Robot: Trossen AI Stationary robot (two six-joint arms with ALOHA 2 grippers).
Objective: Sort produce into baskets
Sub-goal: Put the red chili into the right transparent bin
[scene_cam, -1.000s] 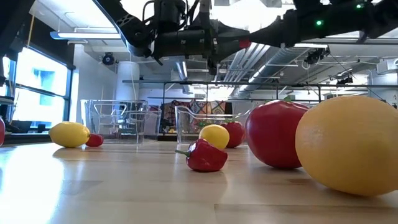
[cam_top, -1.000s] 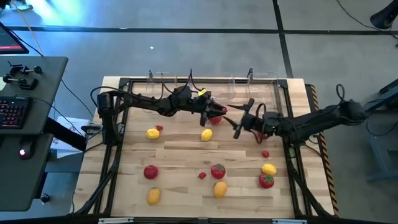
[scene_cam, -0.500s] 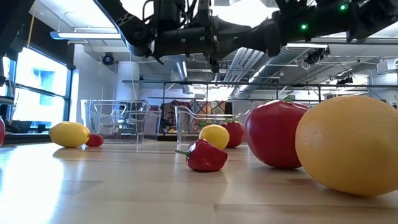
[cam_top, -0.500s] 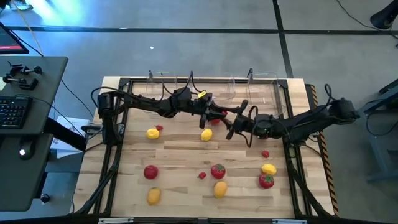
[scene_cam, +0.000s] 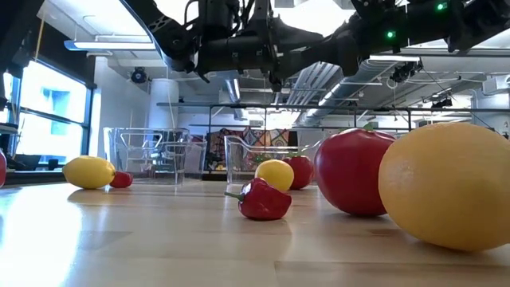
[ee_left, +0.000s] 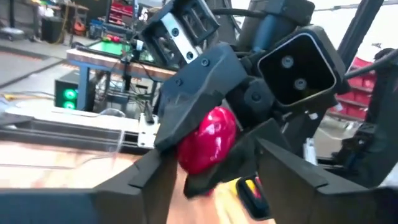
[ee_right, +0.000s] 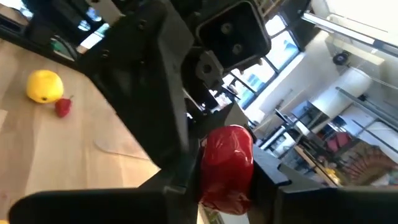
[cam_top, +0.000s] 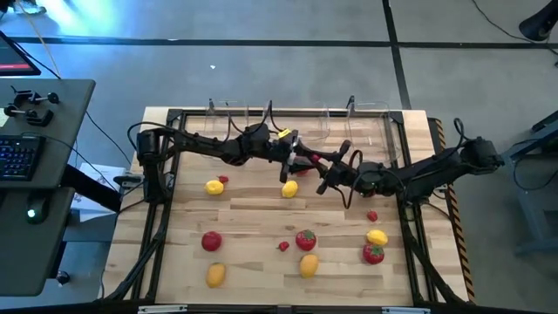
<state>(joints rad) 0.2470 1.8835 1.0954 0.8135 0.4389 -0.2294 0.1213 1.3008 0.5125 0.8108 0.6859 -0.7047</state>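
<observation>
A glossy red fruit [cam_top: 306,160] hangs in the air above the middle of the table, between my two grippers. My left gripper [cam_top: 300,156] comes from the table's left and is opening around it. My right gripper [cam_top: 317,164] comes from the right and closes around the same fruit [ee_right: 227,165]. Three clear bins [cam_top: 228,118] [cam_top: 307,122] [cam_top: 370,122] stand in a row on the table along its far edge. More produce lies loose on the tabletop. My left gripper has the red fruit [ee_left: 208,140] between its two fingers [ee_left: 163,171], level, from the table's left. The fruit is clear of the table. The right gripper's fingers cover part of the contact. My right gripper has the fruit's lower part [ee_right: 222,194] between its two fingers [ee_right: 184,182], level, from the table's right. Its fingers lie at an angle to the left gripper's. The fruit is clear of the table.
Two yellow fruits [cam_top: 214,187] [cam_top: 289,188] and a small red berry [cam_top: 223,180] lie below the arms. Tomatoes [cam_top: 211,241] [cam_top: 305,239] [cam_top: 373,254], orange ovals [cam_top: 215,276] [cam_top: 309,264] and a yellow fruit [cam_top: 377,236] lie nearer the front edge.
My right gripper has gone toward the table's left, up to my left gripper, and its fingers now stand around the red fruit. The fruit has stayed in the air in the same place.
</observation>
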